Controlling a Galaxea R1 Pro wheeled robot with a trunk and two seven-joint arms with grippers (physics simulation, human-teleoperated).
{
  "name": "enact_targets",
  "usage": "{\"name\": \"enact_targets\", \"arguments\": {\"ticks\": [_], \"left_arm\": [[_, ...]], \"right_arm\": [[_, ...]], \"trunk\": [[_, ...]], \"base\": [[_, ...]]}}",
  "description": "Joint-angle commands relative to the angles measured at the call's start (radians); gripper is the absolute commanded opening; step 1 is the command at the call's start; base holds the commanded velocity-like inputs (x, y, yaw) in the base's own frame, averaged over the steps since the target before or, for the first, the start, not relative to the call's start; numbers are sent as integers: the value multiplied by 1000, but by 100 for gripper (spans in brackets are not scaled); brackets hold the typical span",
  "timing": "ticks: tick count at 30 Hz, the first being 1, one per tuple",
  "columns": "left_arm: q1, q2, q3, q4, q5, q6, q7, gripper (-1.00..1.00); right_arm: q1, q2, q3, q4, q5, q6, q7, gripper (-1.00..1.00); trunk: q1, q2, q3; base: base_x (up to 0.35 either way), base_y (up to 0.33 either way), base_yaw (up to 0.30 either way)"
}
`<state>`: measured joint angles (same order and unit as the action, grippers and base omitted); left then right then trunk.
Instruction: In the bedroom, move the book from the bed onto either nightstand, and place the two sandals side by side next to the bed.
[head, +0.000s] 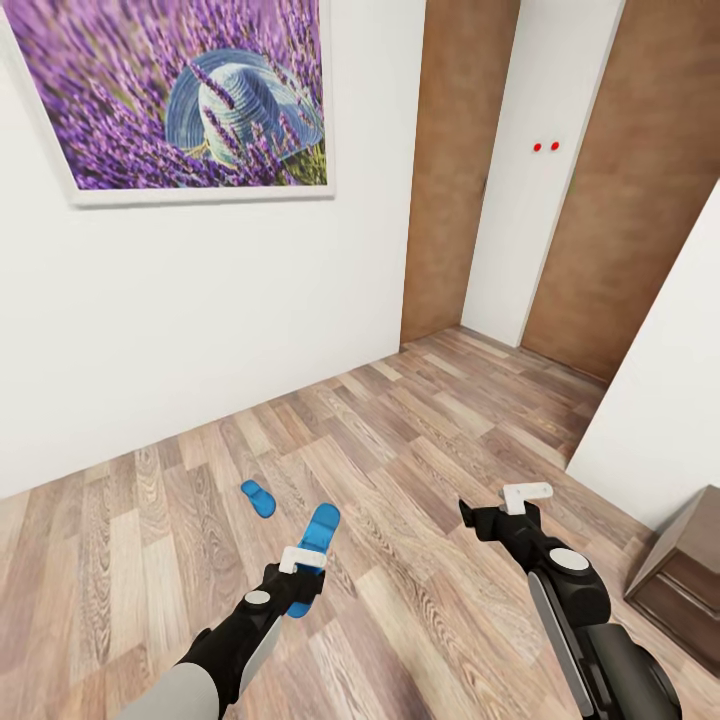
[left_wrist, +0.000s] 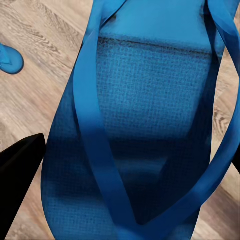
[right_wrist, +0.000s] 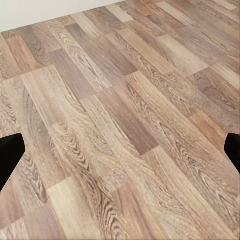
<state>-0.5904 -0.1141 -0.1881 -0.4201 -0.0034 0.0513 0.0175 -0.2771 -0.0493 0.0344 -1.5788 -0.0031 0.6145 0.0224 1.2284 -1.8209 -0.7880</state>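
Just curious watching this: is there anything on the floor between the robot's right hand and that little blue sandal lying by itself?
Nothing on the floor. From the right hand to the lone sandal there is bare wood floor; only the second sandal, held above it at the left hand, comes near that line.

I am holding a blue sandal (left_wrist: 150, 125) close between my black fingers (left_wrist: 20, 175), while the other sandal (left_wrist: 10, 59) is lying on the wooden floor (left_wrist: 45, 60).

Matt blue textured foam sandal (left_wrist: 150, 125), smooth rubbery straps, grained wood-plank floor (right_wrist: 120, 120), matt white wall (head: 200, 300)
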Motion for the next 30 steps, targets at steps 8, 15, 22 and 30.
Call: {"name": "enact_targets", "arguments": {"ticks": [8, 15, 22, 30], "left_arm": [[0, 1, -5, -2, -3, 5, 11, -100], [18, 20, -1, 39, -11, 16, -11, -100], [18, 20, -1, 46, -11, 16, -26, -100], [18, 20, -1, 46, -11, 16, -43, -100]], "right_arm": [[-1, -1, 0, 0, 0, 5, 2, 100], [1, -8, 40, -39, 8, 19, 12, 100], [1, -8, 42, -43, 8, 19, 12, 100], [1, -8, 42, -43, 8, 19, 12, 100]], "trunk": [[-31, 56, 24], [-31, 56, 24], [-31, 56, 24], [-31, 56, 24]], "base": [[0, 0, 0], [0, 0, 0], [0, 0, 0], [0, 0, 0]]}}
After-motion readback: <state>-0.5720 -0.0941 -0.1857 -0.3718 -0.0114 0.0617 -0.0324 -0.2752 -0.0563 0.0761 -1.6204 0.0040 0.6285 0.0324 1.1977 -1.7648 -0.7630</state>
